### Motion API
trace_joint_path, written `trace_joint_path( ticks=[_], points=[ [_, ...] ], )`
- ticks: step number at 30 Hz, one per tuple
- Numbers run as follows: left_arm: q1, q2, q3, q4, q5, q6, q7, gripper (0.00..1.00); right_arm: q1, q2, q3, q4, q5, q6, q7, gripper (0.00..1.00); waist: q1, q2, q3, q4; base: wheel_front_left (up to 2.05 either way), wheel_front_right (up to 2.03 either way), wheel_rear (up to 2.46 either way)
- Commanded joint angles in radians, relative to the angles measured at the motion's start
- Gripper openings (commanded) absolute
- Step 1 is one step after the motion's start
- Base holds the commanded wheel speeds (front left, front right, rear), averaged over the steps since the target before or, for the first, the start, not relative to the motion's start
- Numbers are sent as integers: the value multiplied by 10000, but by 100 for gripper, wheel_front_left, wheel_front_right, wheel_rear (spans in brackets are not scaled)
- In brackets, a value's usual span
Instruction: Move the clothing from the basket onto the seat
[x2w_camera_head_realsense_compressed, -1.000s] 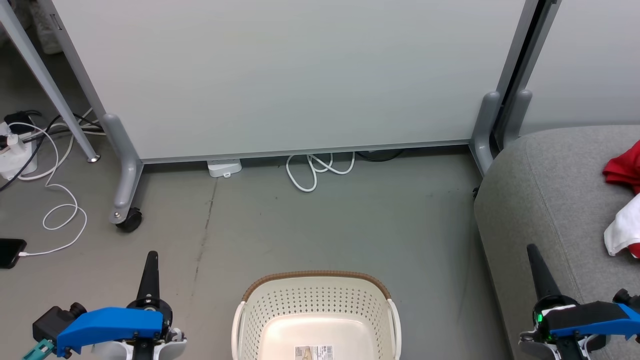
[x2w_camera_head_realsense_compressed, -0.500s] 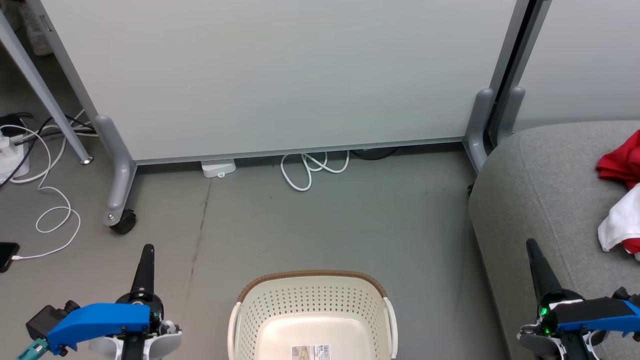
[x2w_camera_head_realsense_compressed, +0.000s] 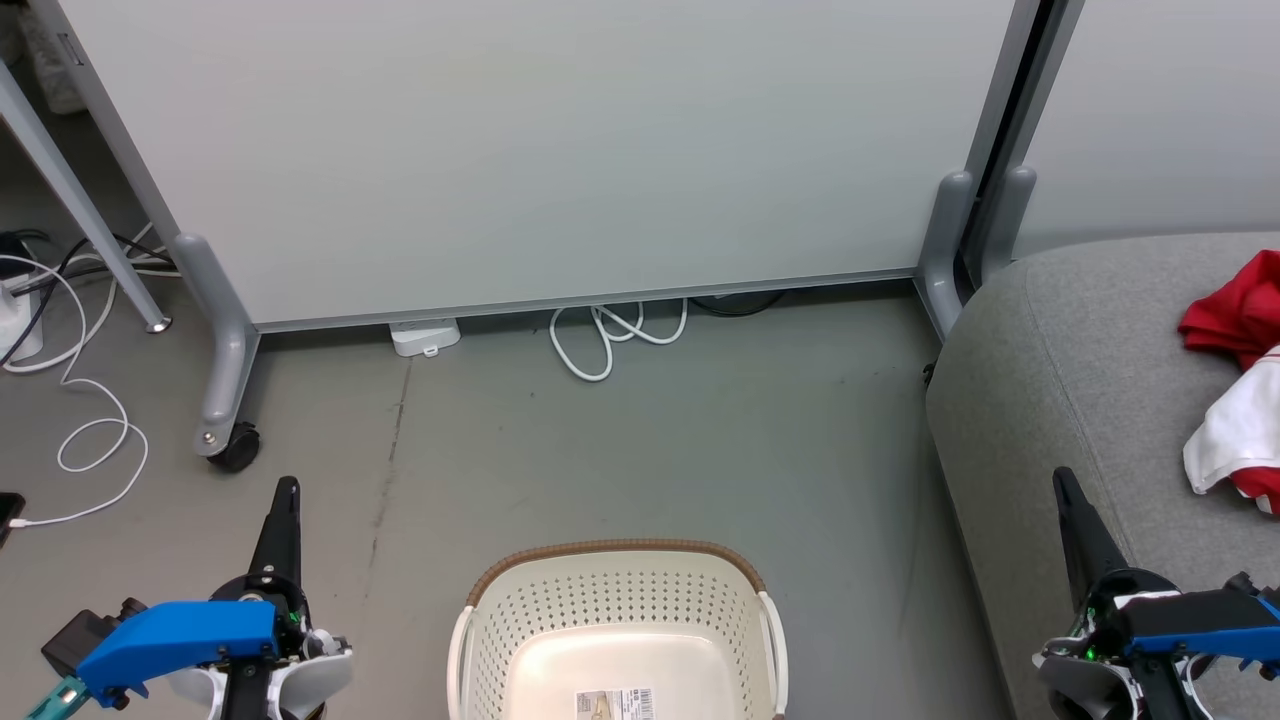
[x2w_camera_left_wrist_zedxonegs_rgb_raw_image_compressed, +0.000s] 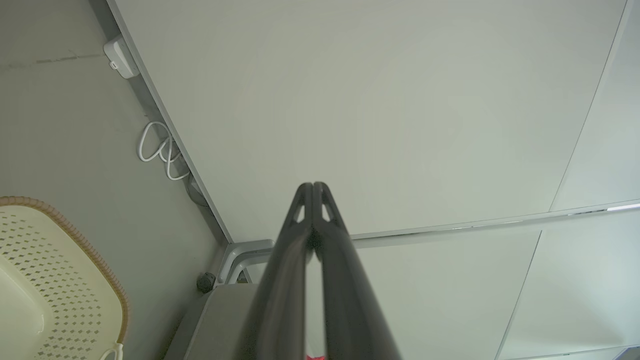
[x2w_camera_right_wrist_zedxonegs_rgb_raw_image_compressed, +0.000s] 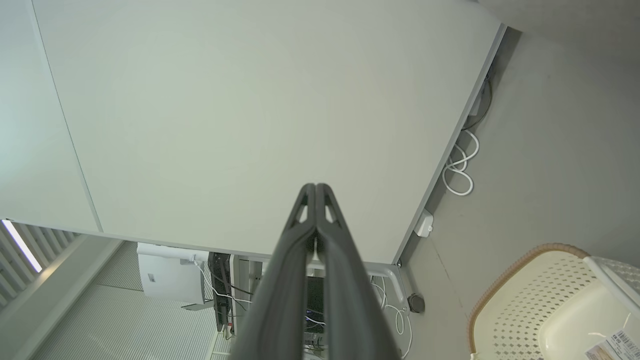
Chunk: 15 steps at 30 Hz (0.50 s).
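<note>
on the grey seat (x2w_camera_head_realsense_compressed: 1060, 360), at the right edge of the head view, the clothing (x2w_camera_head_realsense_compressed: 1232, 312) is seen lying in a red and white heap, well apart from the basket (x2w_camera_head_realsense_compressed: 615, 548). the basket is set on the floor (x2w_camera_head_realsense_compressed: 650, 440) at the bottom middle, between the two grippers, and its cream bottom with a printed label (x2w_camera_head_realsense_compressed: 612, 703) is shown. the left gripper (x2w_camera_head_realsense_compressed: 287, 487) is held at the lower left, over the floor, with its jaws pressed together and nothing gripped; in the left wrist view its fingers (x2w_camera_left_wrist_zedxonegs_rgb_raw_image_compressed: 292, 240) are seen meeting at the tips. the right gripper (x2w_camera_head_realsense_compressed: 1062, 482) is held at the lower right, shown against the seat's near edge, likewise closed and empty, and its fingers (x2w_camera_right_wrist_zedxonegs_rgb_raw_image_compressed: 295, 240) are seen touching in the right wrist view. behind the basket a pale partition (x2w_camera_head_realsense_compressed: 550, 150) is stood on a caster (x2w_camera_head_realsense_compressed: 235, 447), and a white cable (x2w_camera_head_realsense_compressed: 600, 345) is coiled at its foot.
</note>
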Motion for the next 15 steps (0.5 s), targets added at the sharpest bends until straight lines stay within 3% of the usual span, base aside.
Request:
trace_joint_path(
  ticks=[1,15],
  points=[
    [-205,-10,93,-116,-244,23,85,0,-171,26,-34,-72,291,4,90,0,0,0,6,-26,0,0,0],
    [-234,-35,257,-287,-1072,38,331,0,-228,39,-59,-62,1246,4,282,0,0,0,39,-173,0,0,0]
  ],
)
